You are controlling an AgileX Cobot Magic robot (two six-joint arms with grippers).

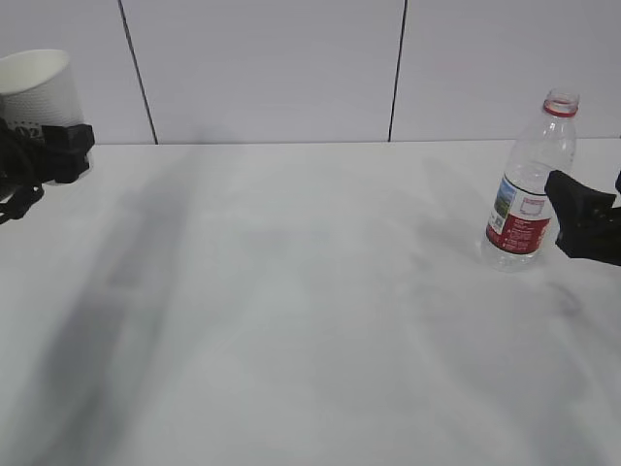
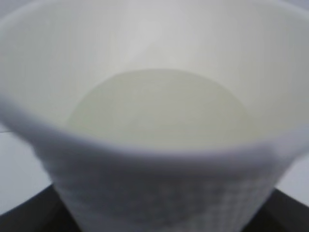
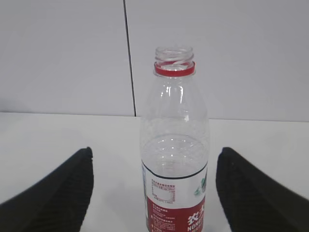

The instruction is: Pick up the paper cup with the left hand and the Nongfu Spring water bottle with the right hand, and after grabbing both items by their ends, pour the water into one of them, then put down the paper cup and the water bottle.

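Paper cup (image 2: 154, 145) gripped by left hand (image 1: 49, 155); right hand (image 1: 585, 225) released beside bottle (image 1: 529, 184)

Lab-like: bare white table (image 1: 291, 320), plain panelled wall (image 1: 272, 68).

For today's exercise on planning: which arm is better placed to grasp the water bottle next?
The right. The right gripper sits beside the upright water bottle, whose body stands just beyond its open fingers untouched. The left gripper is far across the table at the paper cup.
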